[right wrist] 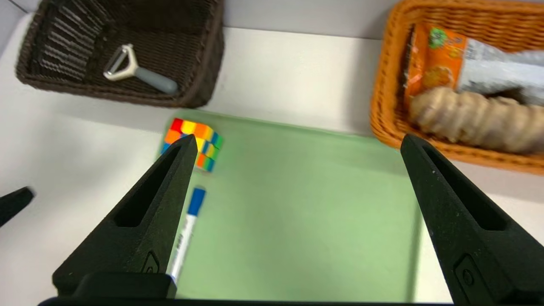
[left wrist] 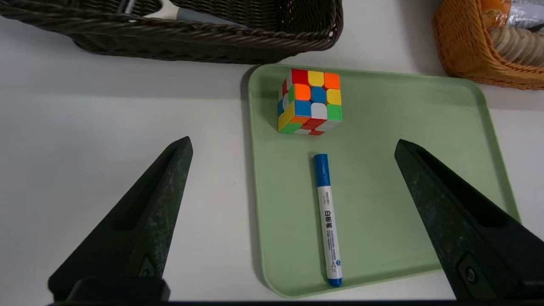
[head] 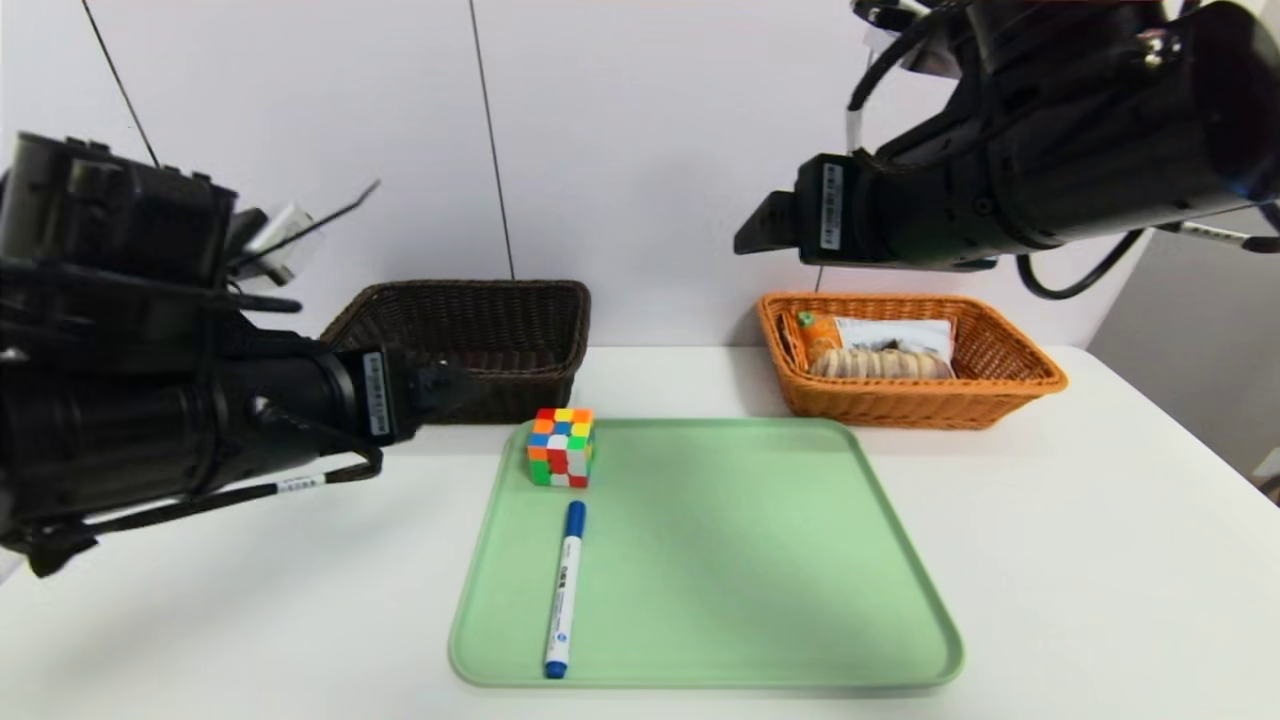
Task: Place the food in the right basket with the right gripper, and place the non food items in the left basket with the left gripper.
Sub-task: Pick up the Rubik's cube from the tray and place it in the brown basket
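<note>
Cube [head: 561,448] and marker [head: 565,590] on green tray [head: 740,560]; bread roll [head: 880,364], snack bag [head: 890,335] in orange basket [head: 920,405].

The multicoloured square-patterned plastic cube [head: 561,447] is showing red, yellow, orange, blue, green and white; the slim white cylindrical marker [head: 566,590] is wearing blue ends.

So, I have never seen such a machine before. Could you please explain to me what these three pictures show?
It is a robot with two arms. One picture looks down from its head; the other two come from cameras on its wrists. The left gripper hovers near the tray's left side, and the right gripper hangs higher, on the orange basket's side. Both have their fingers open and hold nothing. On the green tray lie a colourful cube and a marker. The dark basket contains a peeler; the orange basket contains a snack bag and a striped bread roll.
</note>
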